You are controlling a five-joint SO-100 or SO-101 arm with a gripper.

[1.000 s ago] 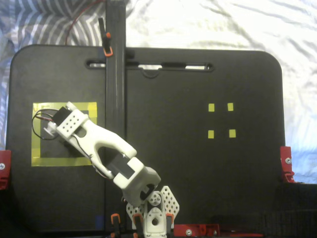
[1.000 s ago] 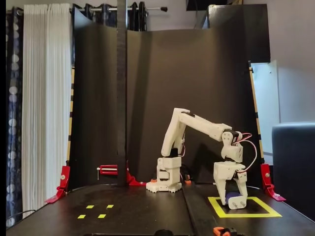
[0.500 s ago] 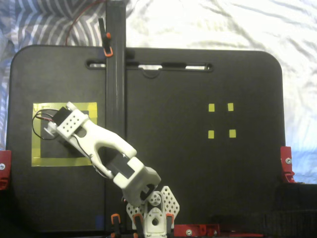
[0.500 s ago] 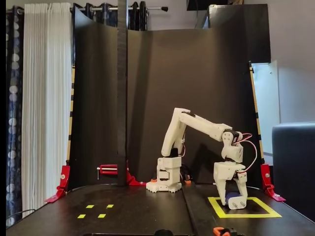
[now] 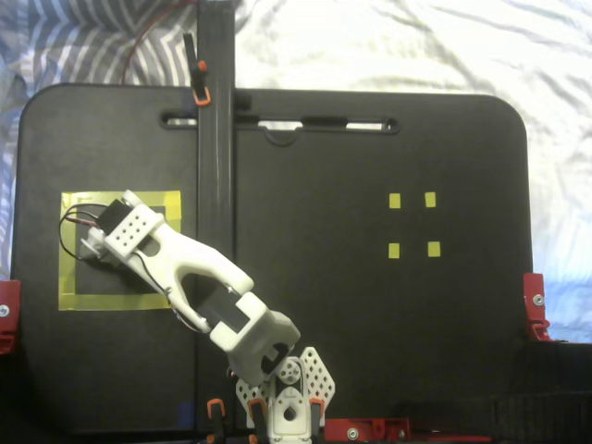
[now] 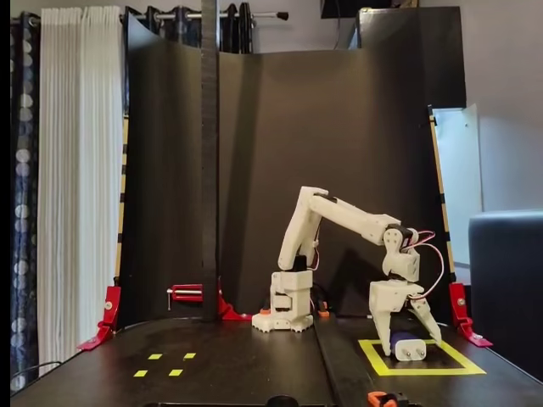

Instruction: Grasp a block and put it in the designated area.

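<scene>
The yellow tape square [image 5: 69, 250] lies on the black board at the left of a fixed view seen from above, and at the front right in a fixed view from the side [image 6: 424, 370]. The navy block [image 6: 409, 346] rests on the black floor inside it. My white gripper [image 6: 411, 347] points down over the block. Its fingers [image 6: 383, 326] are spread to either side of the block, and the jaws look open. From above, the gripper [image 5: 92, 248] covers the block, which is hidden there.
Tiny yellow tape squares [image 5: 395, 201] sit on the other half of the board [image 6: 155, 356]. A tall black post [image 5: 215, 139] [image 6: 209, 170] stands at the board's edge beside the arm. Red clamps [image 5: 535, 305] hold the board's edges. The arm's base [image 6: 288, 309] is at the board's edge.
</scene>
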